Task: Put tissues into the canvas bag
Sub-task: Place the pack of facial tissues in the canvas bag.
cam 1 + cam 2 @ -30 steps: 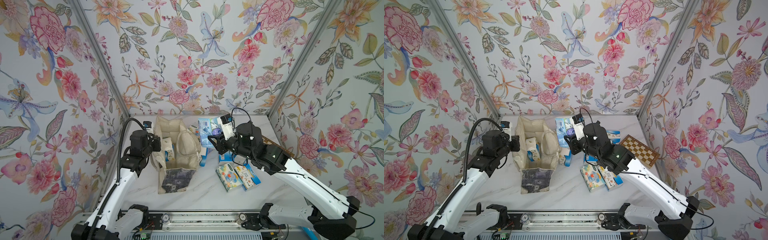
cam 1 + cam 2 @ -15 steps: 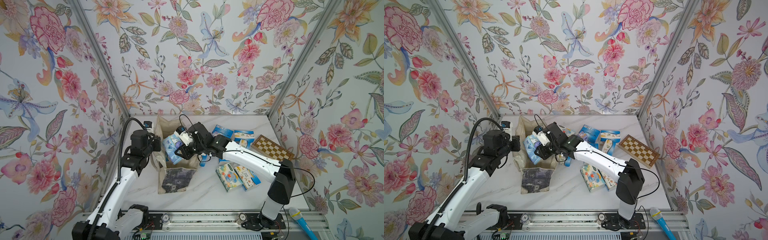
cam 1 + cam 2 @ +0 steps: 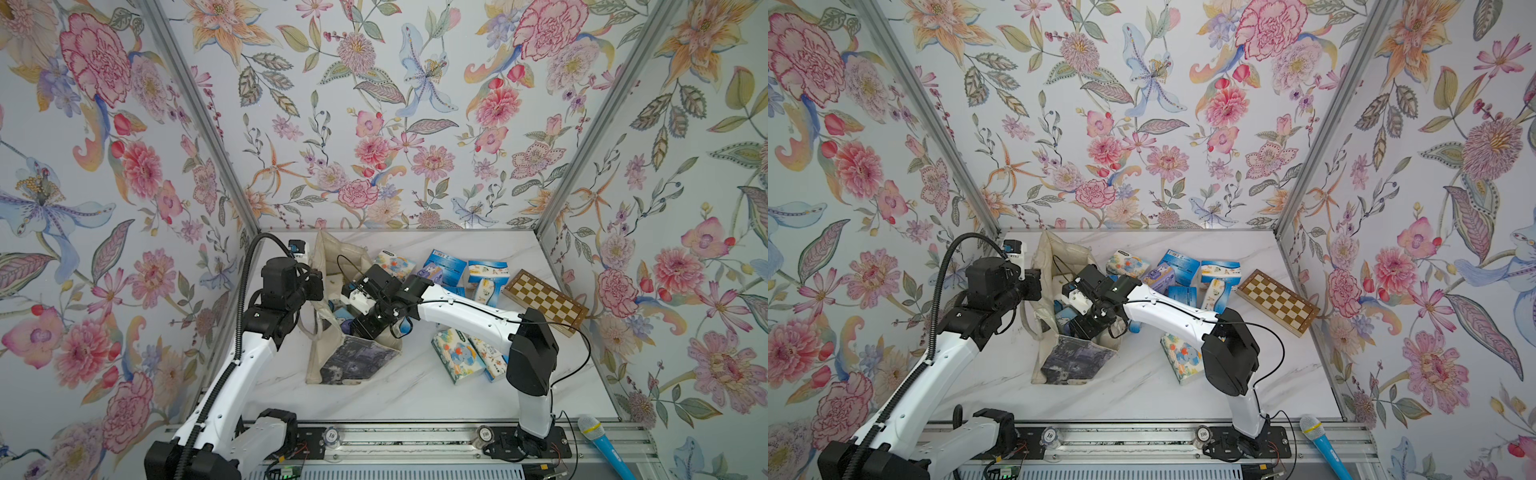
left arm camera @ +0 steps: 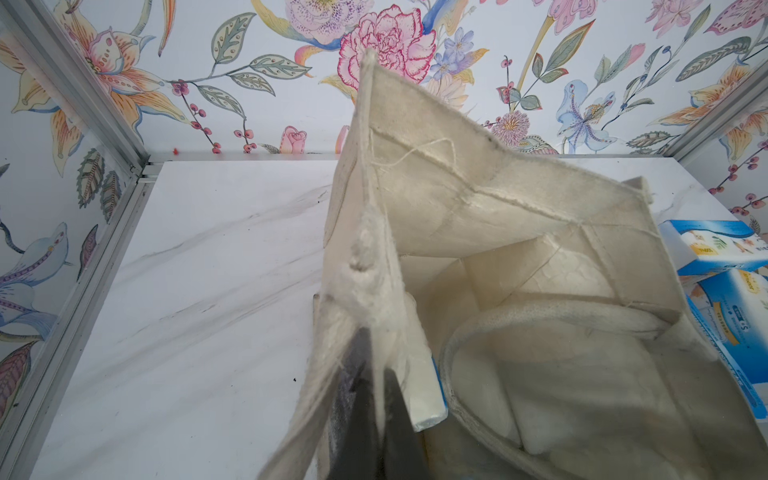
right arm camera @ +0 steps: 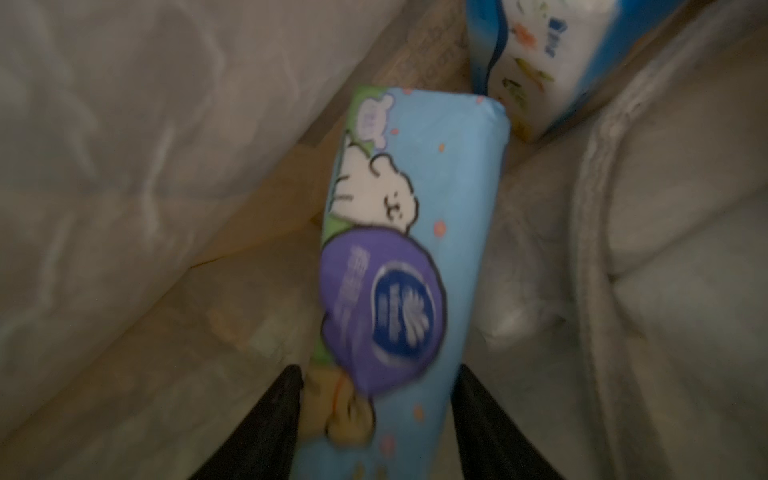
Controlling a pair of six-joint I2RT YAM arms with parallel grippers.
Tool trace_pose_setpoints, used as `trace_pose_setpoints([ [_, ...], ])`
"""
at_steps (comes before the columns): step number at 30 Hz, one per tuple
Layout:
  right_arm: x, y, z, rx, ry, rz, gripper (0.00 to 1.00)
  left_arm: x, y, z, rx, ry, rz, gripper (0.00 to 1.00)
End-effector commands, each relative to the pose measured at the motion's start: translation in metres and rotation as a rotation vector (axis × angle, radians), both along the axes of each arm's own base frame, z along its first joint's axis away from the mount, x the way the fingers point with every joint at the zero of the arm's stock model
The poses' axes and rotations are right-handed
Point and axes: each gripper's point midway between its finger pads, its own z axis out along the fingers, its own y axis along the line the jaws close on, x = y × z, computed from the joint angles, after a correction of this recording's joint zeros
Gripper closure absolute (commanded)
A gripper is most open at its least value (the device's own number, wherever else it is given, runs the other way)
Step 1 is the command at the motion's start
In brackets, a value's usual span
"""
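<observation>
Two arms share this step. Reading the table [image 3: 415, 395] as a clock face with 12 at the far wall, the left gripper [image 4: 376, 374] sits near 10 o'clock. It is clenched on the rim of the canvas bag [image 4: 498, 208], lifting that edge so the mouth gapes. Its job, I judge, is simply to hold firm, since any slack would let the soft wall fold over the opening.

Just to the right, toward the centre, the right gripper [image 5: 378, 374] is plunged into the bag's mouth. A light-blue pack [image 5: 415, 187] printed with a cartoon sheep lies between its jaws, pointing down into the bag. The wrist picture is blurred, so I cannot tell whether the jaws press the pack or have let go. A second pack [image 5: 536, 62] already lies deeper in.

To do this well, the jaws should part fully while low inside. The arm should then rise straight up — no snagging the handle [image 4: 540, 316], no dragging the pack back out.

Further right, from 12 round to 4 o'clock, loose packs [image 3: 455, 355] wait on the marble. The chessboard [image 3: 544, 301] lies near 3 o'clock, apart from the work.
</observation>
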Motion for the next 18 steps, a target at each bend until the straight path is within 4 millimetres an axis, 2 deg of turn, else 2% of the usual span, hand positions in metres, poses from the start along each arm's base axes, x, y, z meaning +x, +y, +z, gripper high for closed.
trace_pose_setpoints([
  [1, -0.001, 0.002, 0.022, 0.023, -0.036, 0.028, 0.33, 0.006, -0.004, 0.018, 0.002, -0.056, -0.016, 0.97],
  [5, 0.009, -0.002, 0.053, 0.073, -0.111, 0.024, 0.28, 0.007, -0.004, 0.013, 0.008, -0.043, -0.016, 0.97],
  [11, 0.025, -0.025, 0.122, 0.206, -0.254, -0.013, 0.25, 0.006, 0.0, 0.008, 0.021, -0.035, -0.001, 0.98],
  [15, 0.041, -0.057, 0.153, 0.276, -0.323, -0.101, 0.23, 0.005, 0.007, 0.002, 0.045, -0.017, 0.034, 0.99],
  [18, 0.064, -0.094, 0.154, 0.239, -0.37, -0.245, 0.24, 0.004, 0.008, -0.002, 0.052, -0.005, 0.039, 1.0],
])
